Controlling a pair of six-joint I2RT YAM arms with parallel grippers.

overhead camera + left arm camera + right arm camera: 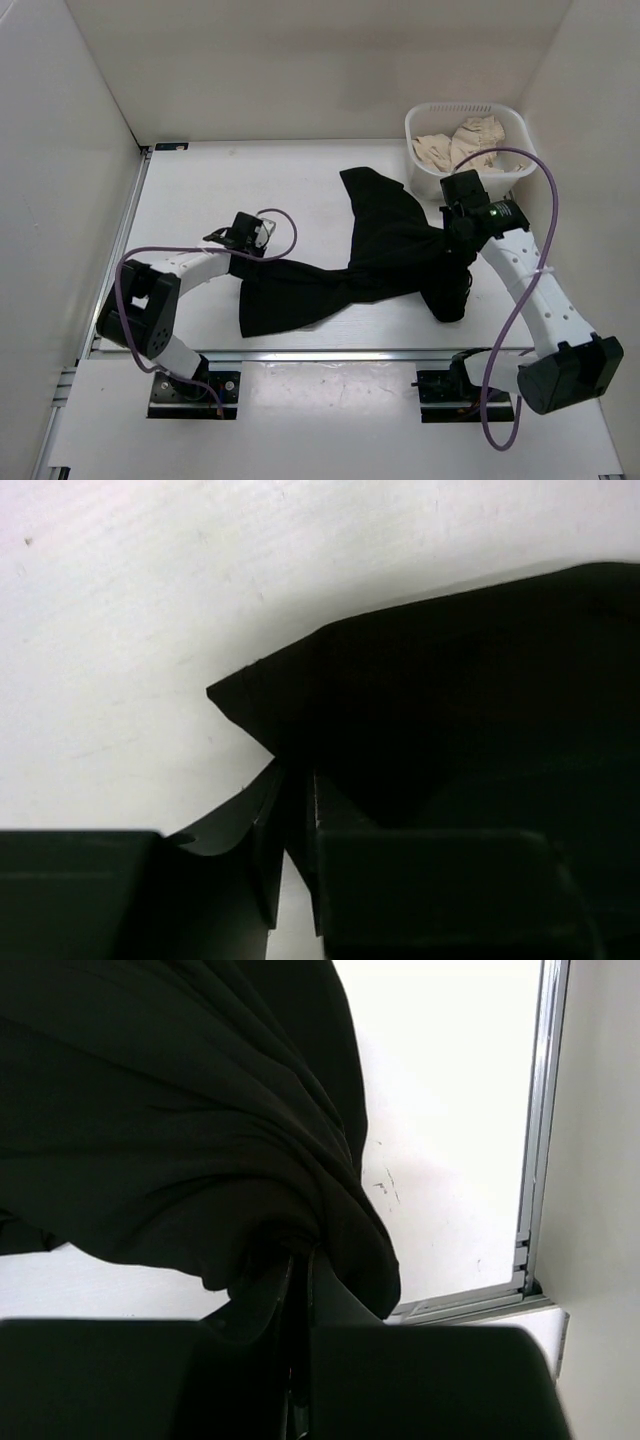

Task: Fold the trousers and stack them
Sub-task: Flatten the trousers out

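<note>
The black trousers (370, 260) lie spread across the middle of the table, one leg reaching to the far side and one toward the left. My left gripper (249, 258) sits low at the left leg's end. In the left wrist view its jaws (295, 780) stand almost together, pinching the edge of the trousers (450, 710) near a corner. My right gripper (461, 243) is shut on a bunched part of the trousers at the right, held above the table. In the right wrist view the gathered trousers (180, 1130) hang in folds from that gripper (303, 1256).
A white basket (465, 108) holding a beige cloth garment (462, 146) stands at the far right corner, just behind my right arm. White walls close in the table on the left, back and right. A metal rail (535, 1140) runs along the table edge.
</note>
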